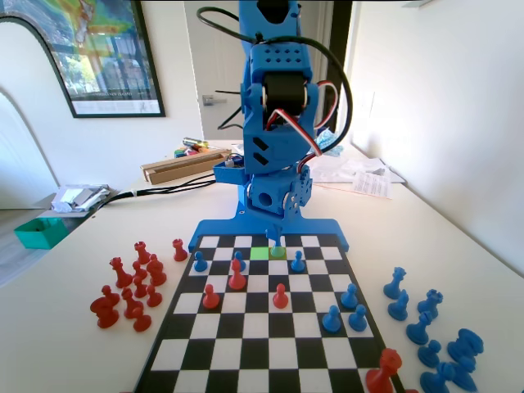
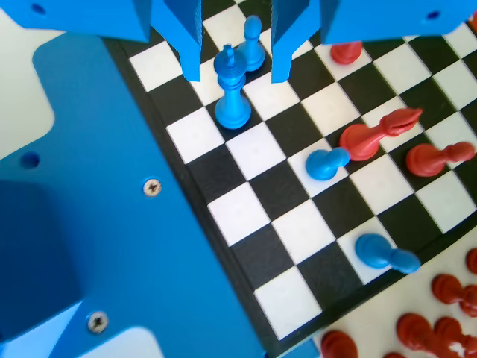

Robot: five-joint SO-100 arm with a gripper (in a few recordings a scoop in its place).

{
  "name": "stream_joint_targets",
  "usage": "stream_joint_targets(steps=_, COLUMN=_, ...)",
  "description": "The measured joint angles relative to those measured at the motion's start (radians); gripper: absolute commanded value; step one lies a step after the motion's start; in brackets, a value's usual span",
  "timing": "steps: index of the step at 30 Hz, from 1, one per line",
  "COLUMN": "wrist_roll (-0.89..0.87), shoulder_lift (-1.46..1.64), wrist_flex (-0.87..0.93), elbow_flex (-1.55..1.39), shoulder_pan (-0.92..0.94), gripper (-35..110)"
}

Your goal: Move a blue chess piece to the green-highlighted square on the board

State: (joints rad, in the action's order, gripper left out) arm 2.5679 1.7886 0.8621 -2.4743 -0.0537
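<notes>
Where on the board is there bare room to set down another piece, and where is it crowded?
The board's near rows, below the red pawns, lie bare up to the red piece at the right corner. The far rows are crowded: blue pawns, the open gripper over the blue chess piece.

Red pcs [image 1: 131, 286] grouped off-board nr table's left edge, blue pcs [image 1: 434, 327] nr right edge; green tray [image 1: 39, 232] at far-left edge, papers [image 1: 360, 173] far-right
</notes>
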Motion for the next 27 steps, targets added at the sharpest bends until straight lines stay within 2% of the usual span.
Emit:
stream_joint_targets(steps=19, wrist_roll=-0.017, shoulder_lift=-0.015, wrist_flex=-0.123, elbow_flex=-0.077, shoulder_pan=-0.014, gripper=10)
stream_joint_targets(steps=27, wrist_roll=-0.017, shoulder_lift=-0.015, wrist_flex=-0.181, elbow_flex=-0.114, shoulder_pan=-0.028, gripper=1)
